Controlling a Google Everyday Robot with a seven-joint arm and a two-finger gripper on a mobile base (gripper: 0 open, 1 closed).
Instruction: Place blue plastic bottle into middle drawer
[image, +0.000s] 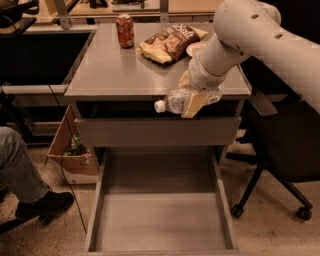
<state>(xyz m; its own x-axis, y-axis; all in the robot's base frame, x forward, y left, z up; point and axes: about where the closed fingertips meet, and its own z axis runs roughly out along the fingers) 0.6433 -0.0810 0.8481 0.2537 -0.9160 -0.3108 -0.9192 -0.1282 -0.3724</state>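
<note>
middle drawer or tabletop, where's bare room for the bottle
The middle drawer floor is bare wall to wall. The tabletop is free front-left; soda can and chip bag crowd its back. The gripper holds the blue plastic bottle at its front-right edge.

Speckled beige floor, black wheeled chair right, cardboard box left.

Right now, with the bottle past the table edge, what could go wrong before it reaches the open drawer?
The gripper, at the tabletop's front edge, has its jaws shut on the blue plastic bottle off-centre, cap end jutting out; it could pivot or slip.
It hangs high above the middle drawer; released here, it might bounce out.
</note>
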